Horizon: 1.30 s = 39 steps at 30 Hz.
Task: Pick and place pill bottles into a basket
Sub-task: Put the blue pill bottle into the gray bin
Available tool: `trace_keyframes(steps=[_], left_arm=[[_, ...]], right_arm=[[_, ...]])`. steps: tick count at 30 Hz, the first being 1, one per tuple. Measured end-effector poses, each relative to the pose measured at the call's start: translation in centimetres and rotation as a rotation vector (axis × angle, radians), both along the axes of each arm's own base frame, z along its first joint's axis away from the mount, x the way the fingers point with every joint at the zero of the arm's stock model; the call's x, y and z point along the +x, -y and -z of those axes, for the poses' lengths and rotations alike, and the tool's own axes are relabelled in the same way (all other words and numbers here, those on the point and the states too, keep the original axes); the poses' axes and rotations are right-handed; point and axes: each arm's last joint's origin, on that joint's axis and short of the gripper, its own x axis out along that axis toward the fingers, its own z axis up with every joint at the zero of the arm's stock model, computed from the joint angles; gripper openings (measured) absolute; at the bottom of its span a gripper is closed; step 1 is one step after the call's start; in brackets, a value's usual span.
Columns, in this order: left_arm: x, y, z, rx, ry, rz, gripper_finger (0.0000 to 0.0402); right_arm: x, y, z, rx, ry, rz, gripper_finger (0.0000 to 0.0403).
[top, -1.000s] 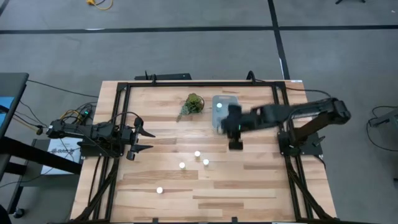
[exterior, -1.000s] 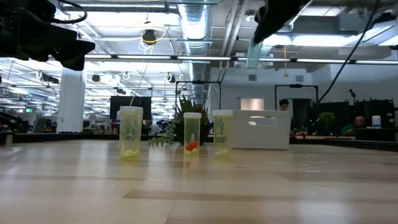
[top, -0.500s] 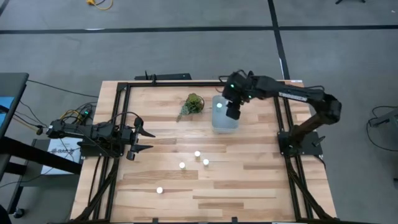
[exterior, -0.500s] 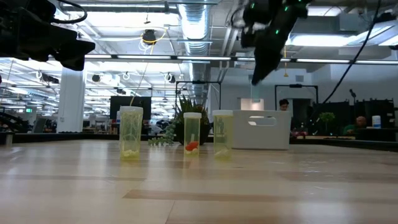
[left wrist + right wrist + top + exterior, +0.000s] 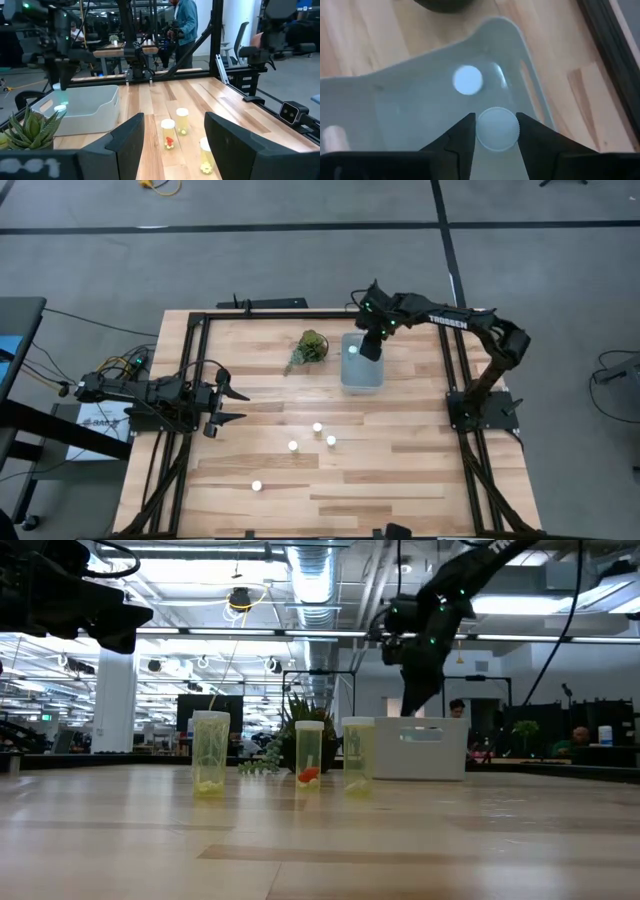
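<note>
Overhead, the right hand [image 5: 370, 348] hangs above the basket [image 5: 362, 375] near the far edge of the surface [image 5: 400, 470], its fingers [image 5: 462, 134] pinched on a bottle [image 5: 497, 129] by the ribbed white cap. Another bottle [image 5: 468, 80] lies inside the basket beneath it. Four more bottles [image 5: 317, 427] stand loose on the bare wood nearer the front, well apart from the basket. Beside the basket sits a plant [image 5: 311, 347]. The left hand [image 5: 222, 404] waits at the left edge, fingers spread open and holding nothing.
</note>
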Motion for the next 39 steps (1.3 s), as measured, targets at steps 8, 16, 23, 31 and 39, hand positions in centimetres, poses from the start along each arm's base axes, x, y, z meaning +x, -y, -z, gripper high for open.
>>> trace_keyframes(steps=[8,16,23,31,39], left_arm=[[0.0,0.0,0.0,0.000,0.000,0.000,0.0199],[0.0,0.0,0.0,0.000,0.000,0.000,0.0199],[0.0,0.0,0.0,-0.003,0.000,0.000,0.0199],[0.0,0.0,0.0,-0.003,0.000,0.000,0.0199],[0.0,0.0,0.0,-0.003,-0.001,0.000,0.0199]], right_arm=[[-1.5,-0.3,2.5,0.004,0.037,0.013,0.0130],[-2.2,0.0,4.2,-0.010,0.058,0.035,0.0127],[-2.4,0.1,4.5,-0.017,0.072,0.040,0.0138],[-2.3,0.2,4.4,-0.028,0.077,0.043,0.0135],[-2.5,-0.6,2.5,-0.042,0.091,0.029,0.0149]])
